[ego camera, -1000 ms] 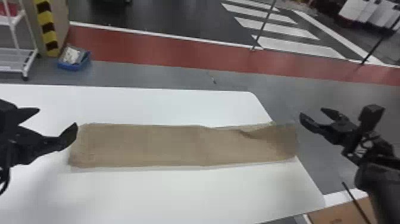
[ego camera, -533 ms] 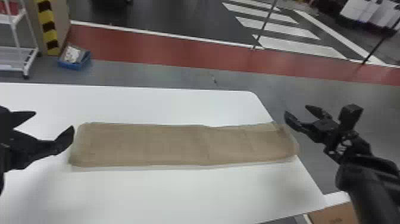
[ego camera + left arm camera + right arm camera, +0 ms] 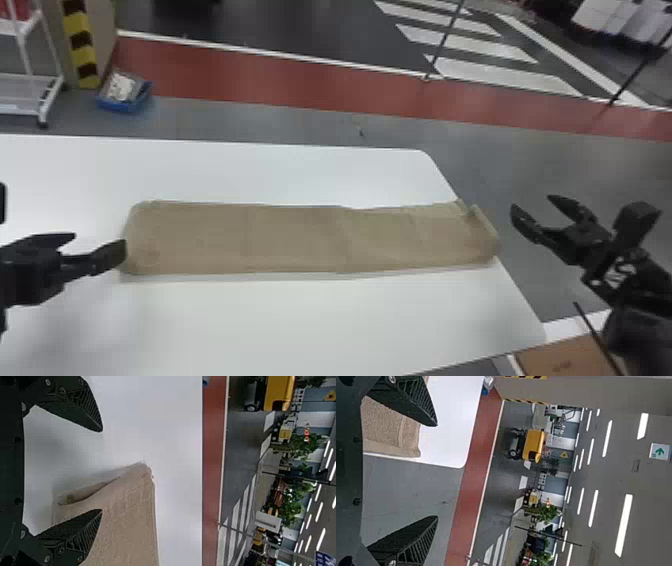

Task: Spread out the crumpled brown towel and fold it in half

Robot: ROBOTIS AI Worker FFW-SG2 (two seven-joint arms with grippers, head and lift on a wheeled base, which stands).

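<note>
Brown, the towel (image 3: 300,240) is lying on the tabletop (image 3: 300,325) between left hand (image 3: 100,239) and right hand (image 3: 532,202), both gaping empty; seemingly soft and light, it is inviting a pinch at each end.

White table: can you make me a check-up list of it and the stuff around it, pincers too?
Surface: white table, flat
Job's things: brown towel, long strip, loose fold at its left end
Clutter: blue bin on the floor
Left pincer: open, by the towel's left end
Right pincer: open, past the table's right edge
Cables: thin dark line by the right arm, cannot tell if cable
Surroundings: white rack, red floor stripe
</note>
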